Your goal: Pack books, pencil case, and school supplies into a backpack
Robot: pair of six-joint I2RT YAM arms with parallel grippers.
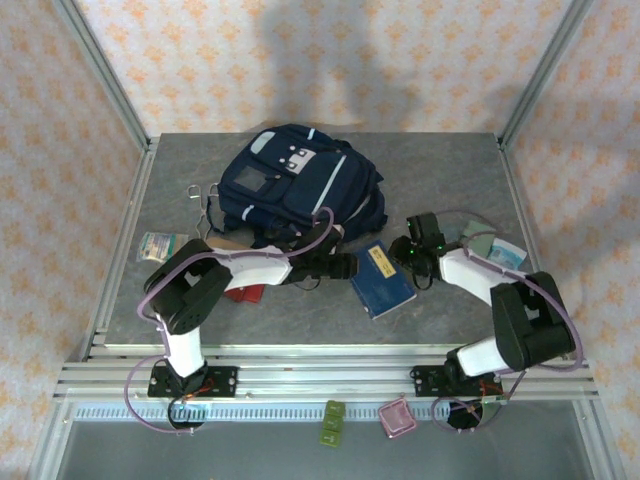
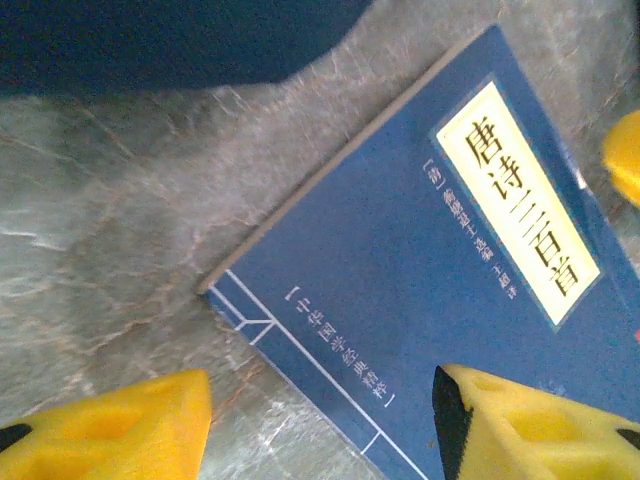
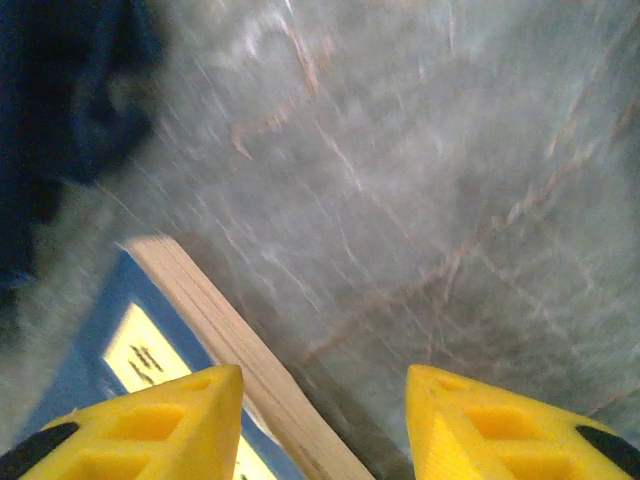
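The left gripper (image 2: 325,430) has its two yellow fingers spread wide at the bottom of its wrist view, grasping nothing. One finger hangs over the grey marbled tabletop (image 2: 110,250) and the other over a corner of the flat dark blue book with a cream title label (image 2: 400,300). The right gripper (image 3: 320,420) is likewise released and empty, with its left finger just above the book's (image 3: 80,340) edge and the page block and some table between the fingers.

From above, the book (image 1: 383,282) lies flat on the table, between the left gripper (image 1: 345,265) and the right gripper (image 1: 405,250). It is just beside the lower edge of the large navy fabric backpack with pale stripes (image 1: 300,185), not in it. A small flat red square item (image 1: 243,292) lies under the left arm, also outside the pack.

The step in hand looks like picking up the blue book, with both arms closing on it. A flat book gives no edge to pinch, so the next move probably calls for one finger to tip or slide an edge up so that the other gripper can close across the cover and pages.

The left wrist view gives the cover's lettering and white rule lines. The right wrist view, though blurred, gives the pale page block and so the book's thickness. The overhead view gives the layout, but I cannot tell from it whether the pack's mouth is open
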